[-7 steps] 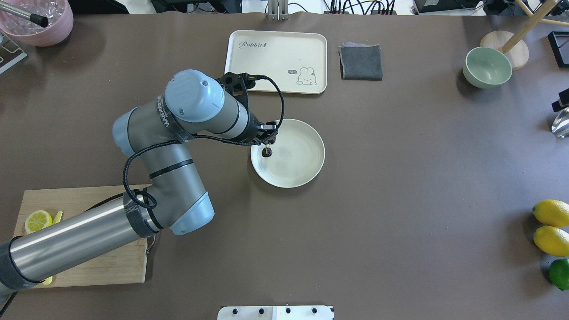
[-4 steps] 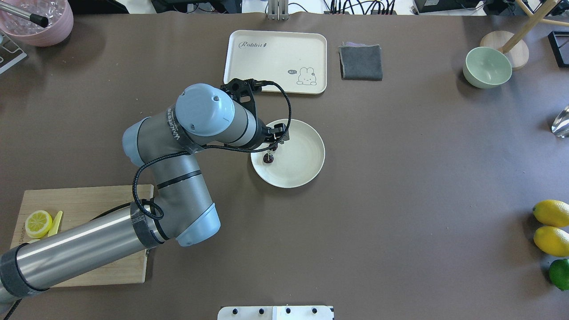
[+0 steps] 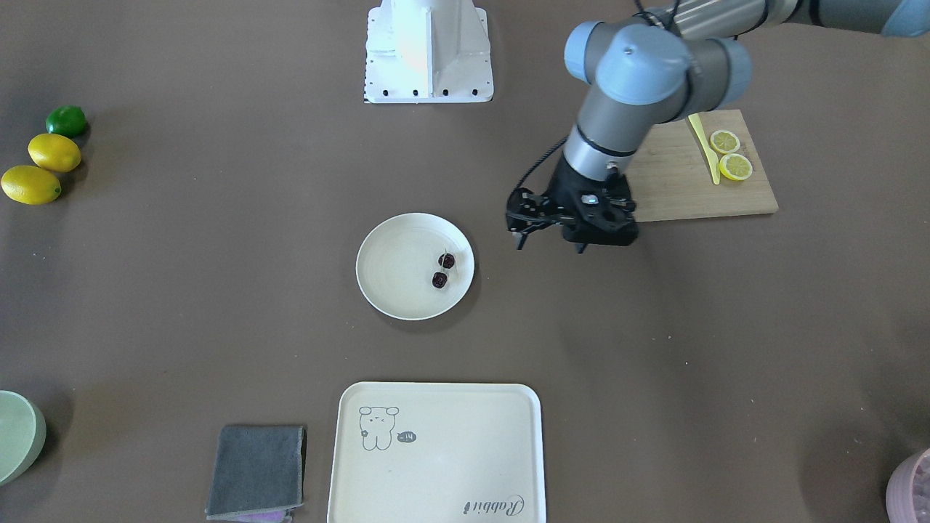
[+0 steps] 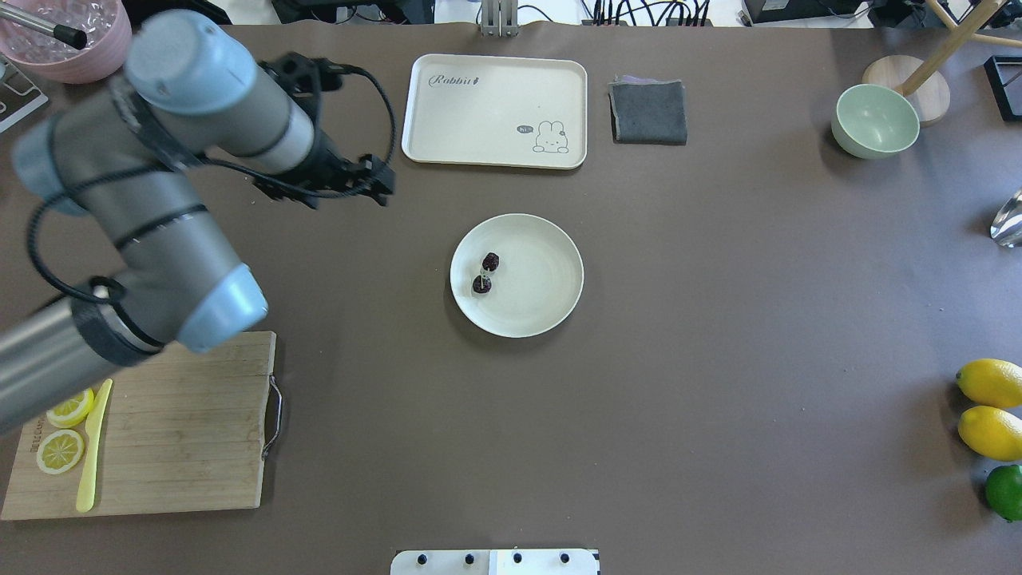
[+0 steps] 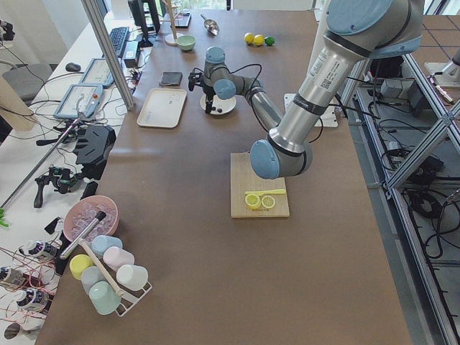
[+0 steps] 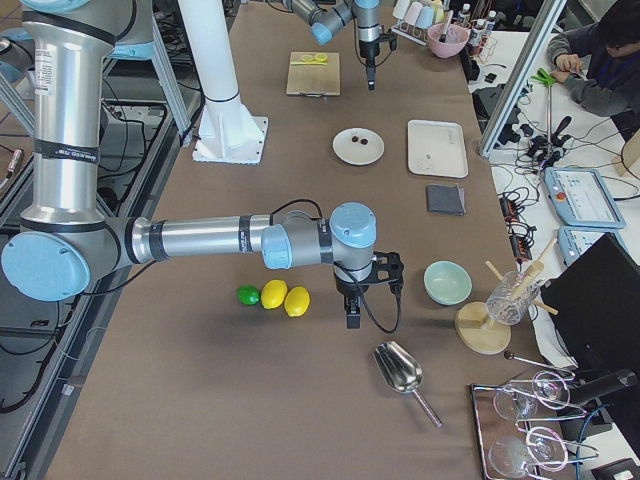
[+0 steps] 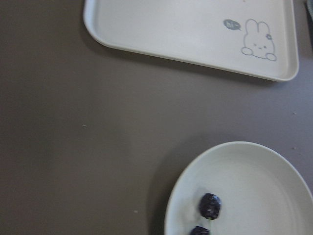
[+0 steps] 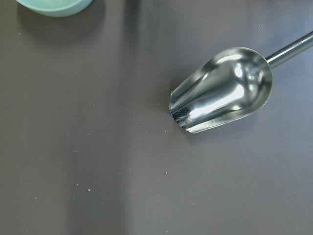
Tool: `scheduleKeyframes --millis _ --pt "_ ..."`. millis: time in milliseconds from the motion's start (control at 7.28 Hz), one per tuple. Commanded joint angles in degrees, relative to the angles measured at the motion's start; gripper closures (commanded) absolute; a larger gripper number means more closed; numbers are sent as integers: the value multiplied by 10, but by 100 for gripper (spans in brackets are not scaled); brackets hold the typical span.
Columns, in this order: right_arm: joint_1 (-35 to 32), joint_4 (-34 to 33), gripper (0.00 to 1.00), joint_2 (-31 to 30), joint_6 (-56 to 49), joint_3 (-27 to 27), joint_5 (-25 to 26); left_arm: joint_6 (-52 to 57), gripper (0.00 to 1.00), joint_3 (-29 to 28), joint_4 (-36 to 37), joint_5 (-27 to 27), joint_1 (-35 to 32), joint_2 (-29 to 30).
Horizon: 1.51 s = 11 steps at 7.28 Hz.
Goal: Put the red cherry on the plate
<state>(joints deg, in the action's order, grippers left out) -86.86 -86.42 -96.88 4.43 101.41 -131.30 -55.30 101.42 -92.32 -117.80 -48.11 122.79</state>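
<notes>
The red cherry (image 4: 486,272) is a pair of small dark fruits on a thin stem. It lies on the left part of the round cream plate (image 4: 539,291) at mid-table, also seen as the cherry (image 3: 442,270) on the plate (image 3: 396,272) and the cherry (image 7: 211,205). My left gripper (image 4: 349,198) hangs open and empty above the bare table, left of the plate and apart from it; the left gripper (image 3: 550,243) holds nothing. My right gripper (image 6: 352,315) shows only in the exterior right view, near a metal scoop (image 8: 220,90); it is open and empty.
A cream rabbit tray (image 4: 495,104) and a folded grey cloth (image 4: 648,112) lie beyond the plate. A wooden board (image 4: 176,431) with lemon slices and a yellow knife sits front left. A green bowl (image 4: 875,120), lemons (image 4: 990,383) and a lime are on the right.
The left gripper was over the plate's left side with the cherry at its fingertips. It has let go, and the arm has swung away to the left; the cherry stays on the plate.
</notes>
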Motion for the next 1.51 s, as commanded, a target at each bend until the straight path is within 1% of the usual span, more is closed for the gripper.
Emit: scheduleKeyframes --millis 0,137,275,412,550,687,824,962,1099,1237,1374 --pt "-16 -1 0 -14 -28 -7 -3 245 2 47 174 -71 -161 -27" --pt "-16 3 0 -14 -27 -22 -4 373 2 49 188 -96 -222 -86" --pt "-16 4 0 -13 -27 -28 -2 515 2 42 188 -98 -287 -140" --pt "-16 4 0 -12 -26 -27 -3 598 2 33 189 -97 -327 -180" --pt "-16 3 0 -13 -24 -28 -3 627 2 9 185 -98 -352 -217" --pt "-16 4 0 -13 -23 -31 -2 643 2 -2 167 -106 -381 -245" --pt "-16 5 0 -14 -23 -32 -3 648 2 -9 100 -141 -393 -305" --pt "-16 5 0 -14 -22 -33 -2 642 2 -15 41 -149 -393 -339" --pt "-16 5 0 -13 -22 -34 -2 642 2 -15 36 -150 -393 -340" --pt "-16 5 0 -13 -22 -34 -3 641 2 -38 36 -147 -393 -338" --pt "-16 5 0 -13 -22 -34 -3 641 2 -49 18 -147 -400 -334"
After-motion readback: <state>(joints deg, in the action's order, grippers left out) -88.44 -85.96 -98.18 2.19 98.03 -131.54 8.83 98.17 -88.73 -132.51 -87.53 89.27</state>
